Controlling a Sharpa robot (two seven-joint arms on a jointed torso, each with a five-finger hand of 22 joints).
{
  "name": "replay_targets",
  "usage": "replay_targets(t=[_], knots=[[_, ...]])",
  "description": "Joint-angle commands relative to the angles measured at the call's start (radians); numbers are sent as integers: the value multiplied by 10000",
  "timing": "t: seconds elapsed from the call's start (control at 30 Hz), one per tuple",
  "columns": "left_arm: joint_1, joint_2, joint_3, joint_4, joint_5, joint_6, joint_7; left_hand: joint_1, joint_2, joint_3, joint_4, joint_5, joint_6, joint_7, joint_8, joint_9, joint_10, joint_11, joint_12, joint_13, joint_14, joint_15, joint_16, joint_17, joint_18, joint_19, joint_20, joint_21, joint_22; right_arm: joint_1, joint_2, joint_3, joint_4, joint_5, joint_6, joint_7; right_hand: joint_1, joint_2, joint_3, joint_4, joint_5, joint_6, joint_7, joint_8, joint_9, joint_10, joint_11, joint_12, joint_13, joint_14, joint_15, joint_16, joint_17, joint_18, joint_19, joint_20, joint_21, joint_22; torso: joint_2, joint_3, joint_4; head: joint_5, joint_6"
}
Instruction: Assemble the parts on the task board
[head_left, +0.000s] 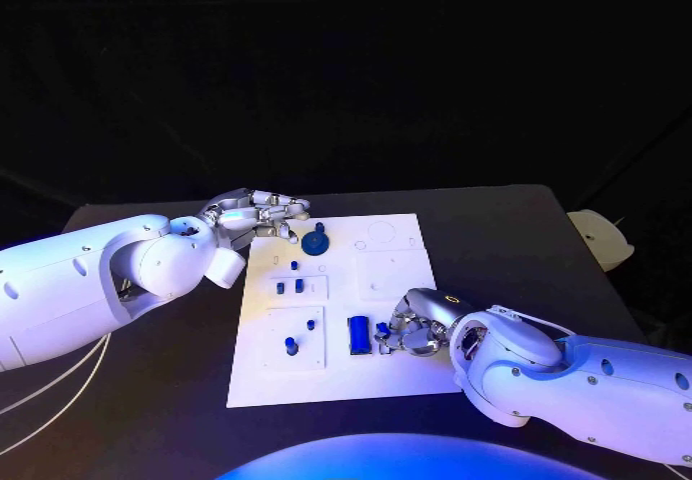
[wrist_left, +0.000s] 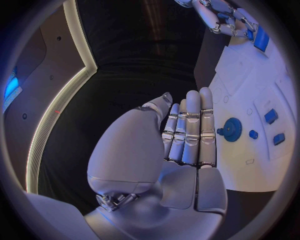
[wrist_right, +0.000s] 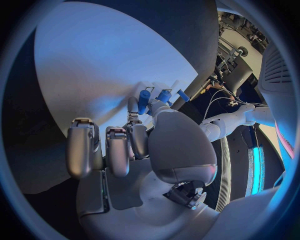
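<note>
While the left hand (head_left: 260, 215) hovers with straight, empty fingers (wrist_left: 190, 130) just beside the blue gear (head_left: 317, 241) on the task board (head_left: 397, 270), the right hand (head_left: 408, 330) pinches a small blue part (head_left: 384, 329) beside the blue block (head_left: 358, 333).

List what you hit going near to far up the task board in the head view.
Blue block beside the right hand → small blue peg → pair of blue pegs → blue gear → left hand at the far corner of the task board.
</note>
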Motion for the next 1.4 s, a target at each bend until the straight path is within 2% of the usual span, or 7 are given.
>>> replay_targets(t=[0.03, 0.2, 0.63, 0.97, 1.1, 1.33, 1.4], knots=[[2, 4, 5, 3, 102, 223, 55, -69, 35, -38, -16, 30, -61, 21, 47, -11, -75, -29, 31, 3, -66, 37, -48, -14, 127, 55, 10, -54, -8, -19, 6, -6, 35, -18, 63, -5, -291, 31, -250, 10, 288, -33, 57, -18, 22, -46, 72, -66, 689, 867, -43, -2, 1703, -86, 303, -37, -56, 2039, -4, -2, 0, -12, -2], [2, 1, 5, -8, 103, 250, 22, -87, 33, -48, -8, 29, -74, 27, 45, -12, -87, -24, 37, 3, -68, 42, -48, -15, 126, 57, 13, -62, -13, -21, -27, -6, 63, 6, -89, 17, -622, 106, -593, 30, 269, -52, 61, -22, 34, -64, 77, -98, 676, 859, -38, -21, 1665, -75, 285, -27, -112, 2025, -3, -1, -2, -13, -9], [2, -7, 5, -92, 93, 304, -27, -253, 23, -134, 89, 29, -140, 54, 41, -14, -160, 3, 87, 10, -70, 72, -40, -18, 122, 73, 41, -127, -58, -41, -140, -6, 258, -98, -457, 52, -795, 147, -906, 35, 76, -94, 69, -30, 48, -91, 87, -135, 661, 848, -30, -47, 1617, -61, 259, -18, -187, 2007, 2, 2, 5, -26, -17], [3, -23, 5, -97, 79, 326, -106, -293, 35, -148, 116, 29, -164, 62, 38, -15, -189, 10, 101, 11, -72, 78, -38, -20, 123, 80, 49, -148, -73, -49, -319, -5, 432, -249, -456, 40, -779, 221, -933, 22, 130, -87, 59, -22, 55, -87, 81, -126, 669, 852, -33, -41, 1630, -66, 268, -18, -161, 2013, -4, -4, 7, -26, -35], [3, -29, 5, -94, 77, 317, -132, -295, 36, -149, 117, 30, -168, 63, 37, -15, -193, 11, 103, 12, -72, 79, -38, -20, 123, 81, 50, -151, -76, -54, -440, -5, 468, -248, -347, 75, -493, 252, -971, -89, 201, -87, 44, -8, 73, -80, 66, -113, 682, 855, -46, -36, 1643, -69, 275, -26, -142, 2019, -5, -4, 10, -35, -43], [3, -37, 5, -84, 73, 305, -138, -287, 60, -136, 118, 34, -179, 64, 37, -15, -208, 11, 110, 13, -74, 79, -37, -21, 125, 86, 51, -161, -83, -90, -649, -5, 542, -159, 46, 206, 565, 184, -1044, -619, -693, -69, 14, 34, 119, -56, 35, -71, 721, 876, -74, 8, 1742, -95, 320, -52, -7, 2054, -11, -14, -13, -31, -40], [3, -35, 5, -78, 73, 301, -129, -281, 63, -133, 114, 35, -181, 63, 37, -15, -212, 10, 113, 13, -74, 79, -37, -21, 126, 88, 51, -164, -85, -111, -664, -6, 558, -149, 119, 222, 808, 219, -1063, -737, -1201, -61, 8, 39, 125, -55, 31, -75, 722, 880, -77, 16, 1760, -98, 324, -56, 7, 2058, -7, -7, -1, -42, -34]])
